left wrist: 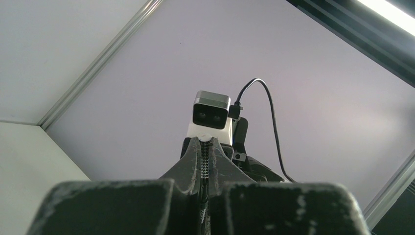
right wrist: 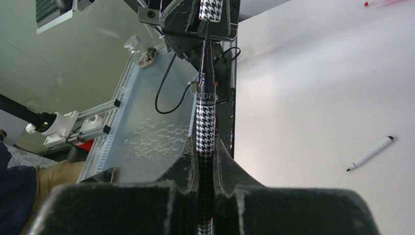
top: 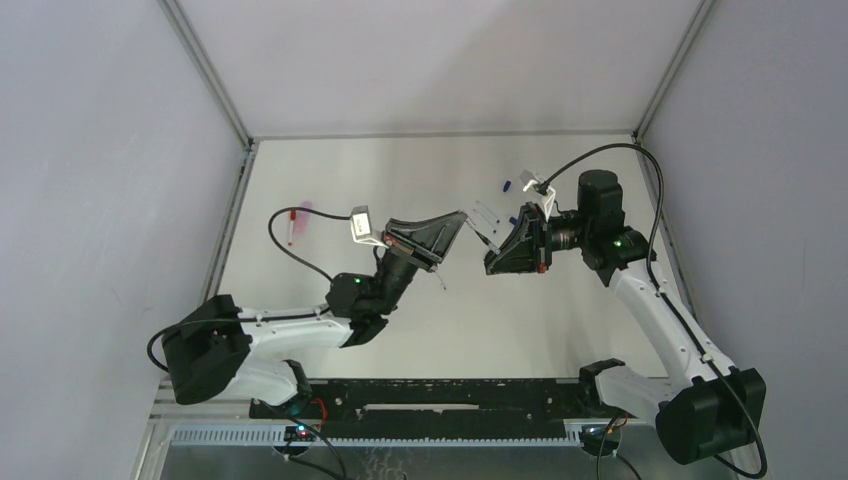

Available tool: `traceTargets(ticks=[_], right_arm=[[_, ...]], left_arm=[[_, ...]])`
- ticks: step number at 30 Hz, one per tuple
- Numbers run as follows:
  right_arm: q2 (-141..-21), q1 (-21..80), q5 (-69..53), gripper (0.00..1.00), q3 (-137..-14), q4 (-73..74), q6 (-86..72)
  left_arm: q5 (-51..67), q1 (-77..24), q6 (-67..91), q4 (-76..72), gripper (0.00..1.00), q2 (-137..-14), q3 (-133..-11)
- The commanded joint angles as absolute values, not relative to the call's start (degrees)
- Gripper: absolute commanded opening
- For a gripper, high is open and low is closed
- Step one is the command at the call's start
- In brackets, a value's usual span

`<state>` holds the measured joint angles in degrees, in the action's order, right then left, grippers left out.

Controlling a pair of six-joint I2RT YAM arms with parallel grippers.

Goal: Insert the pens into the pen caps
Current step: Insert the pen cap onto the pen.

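My right gripper [right wrist: 205, 147] is shut on a black-and-white houndstooth pen [right wrist: 205, 122], whose thin dark tip points at my left gripper. My left gripper [left wrist: 205, 142] is shut on a matching houndstooth pen cap [right wrist: 211, 9], seen edge-on between its fingers [left wrist: 193, 161]. In the top view the two grippers [top: 463, 216] [top: 490, 264] face each other above the table's middle, with the pen [top: 480, 238] spanning the short gap. The tip reaches the cap's mouth; how deep it sits is hidden.
A red pen [top: 291, 228] and a pink marker [top: 305, 208] lie at the back left. Clear-bodied pens [top: 485, 212] and a blue cap [top: 507, 186] lie behind the right gripper. A white pen with a dark tip [right wrist: 370, 153] lies on the table.
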<state>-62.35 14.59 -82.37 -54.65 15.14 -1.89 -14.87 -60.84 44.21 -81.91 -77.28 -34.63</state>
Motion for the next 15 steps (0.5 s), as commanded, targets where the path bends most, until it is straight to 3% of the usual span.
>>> traceTargets(ticks=[1, 15], right_arm=[[-61.1, 14.3, -82.4, 0.00, -56.9, 13.5, -2.7], [-60.9, 13.8, -82.4, 0.00, -56.9, 13.1, -3.0]], left_arm=[[-15.2, -61.3, 44.8, -83.8, 0.00, -77.6, -36.9], [-15.4, -61.5, 45.5, -83.8, 0.00, -77.9, -36.6]])
